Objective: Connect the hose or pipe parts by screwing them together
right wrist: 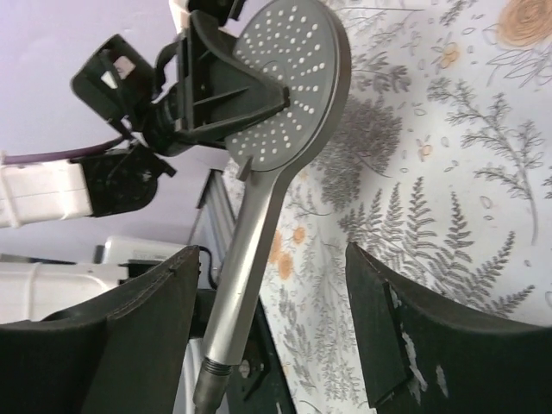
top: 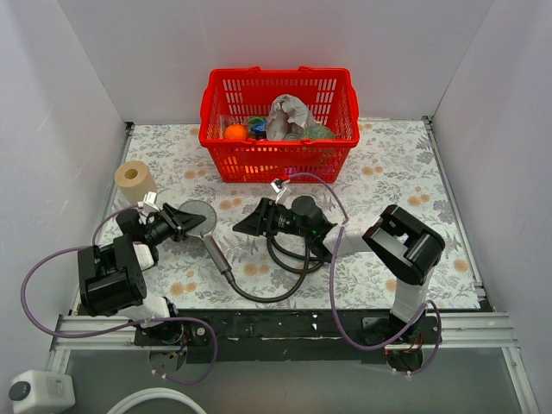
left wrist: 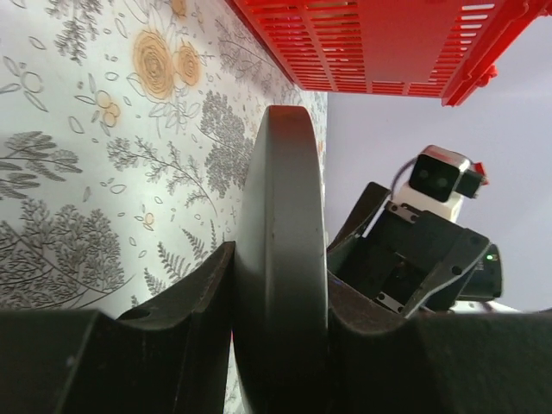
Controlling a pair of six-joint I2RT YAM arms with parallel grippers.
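the grey hand shower (top: 207, 235) was left of centre, on or just over the flowered table (top: 397, 172), its round head toward the left arm and its straight handle running back toward the near edge. at the handle's end the dark hose (top: 259, 297) met it, then swept in a loop along the table and up into a coil beneath the right arm's wrist. from above the two parts looked joined, but whether the nut (right wrist: 210, 379) was turned fully home could not be told, since only the top of the joint showed in the right wrist view

the left gripper (top: 183, 221) was clamped on the rim of the head, which stood edge-on between its fingers (left wrist: 185, 310) in the left wrist view. the right gripper (top: 245, 227) had its jaws wide apart and held nothing, hovering just right of the handle and facing the head

behind them sat the red basket (top: 280, 159) of oddments, and a paper roll (top: 134, 179) stood near the left arm

the likely trouble: if the nut was only part-threaded, the springy coil could tug it crooked or back it off with nothing holding it. a grasp by the right gripper on the smooth handle instead of the nut could slip and turn nothing. the left grip pinched a thin rounded rim, so a twisting load could make the head pivot or pop out
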